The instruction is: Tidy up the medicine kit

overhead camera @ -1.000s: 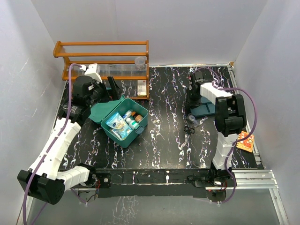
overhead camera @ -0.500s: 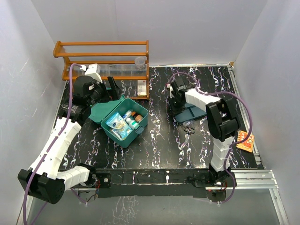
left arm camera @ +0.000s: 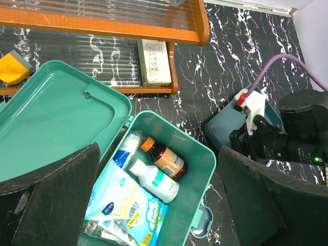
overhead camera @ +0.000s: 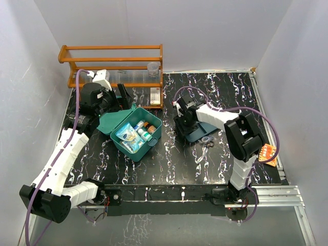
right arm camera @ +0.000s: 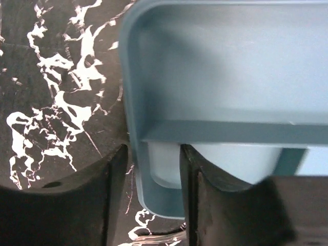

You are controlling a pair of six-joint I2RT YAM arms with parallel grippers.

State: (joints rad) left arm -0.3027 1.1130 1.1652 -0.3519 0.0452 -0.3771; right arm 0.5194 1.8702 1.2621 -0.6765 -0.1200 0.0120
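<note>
Your left hand hangs spread wide above the kit, likely standing by. The kit sits lid-open on the worktop just in front of the rack, bottles and packets inside. Right of the kit, your right hand straddles the tray rim; whether it's clamped, you can't tell. Probably dragging the tray kitward. Scissors lie beside the tray.

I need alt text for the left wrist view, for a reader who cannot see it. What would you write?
An open teal medicine kit sits on a black marbled table, holding a brown bottle, a white bottle and a blue-and-white packet. Its lid lies open to the left, below a wooden rack. The open left gripper frames the view; the right arm reaches over a blue tray.
</note>
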